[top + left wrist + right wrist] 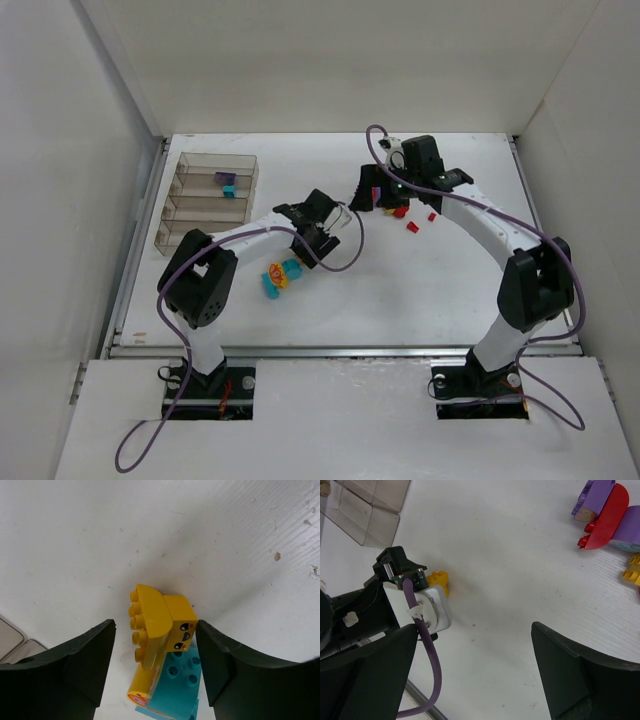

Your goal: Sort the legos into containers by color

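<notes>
- Left gripper (156,627): matte black jaws partly open, straddling glossy yellow studded bricks (160,620) printed with a cartoon face. These lie beside a cyan brick (180,680) on the white table (75,540).
- Right gripper (475,635): jaws wide apart, holding nothing.
- Smoky clear tray (200,165), far left, holds a purple piece (224,178).

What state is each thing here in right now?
Left jaws: half open, straddling yellow cluster.
Right jaws: wide open, empty.
Yellow cluster: lying against cyan piece.
Tray: upright, purple brick and cyan brick inside.
Red bricks: loose, unsorted.
</notes>
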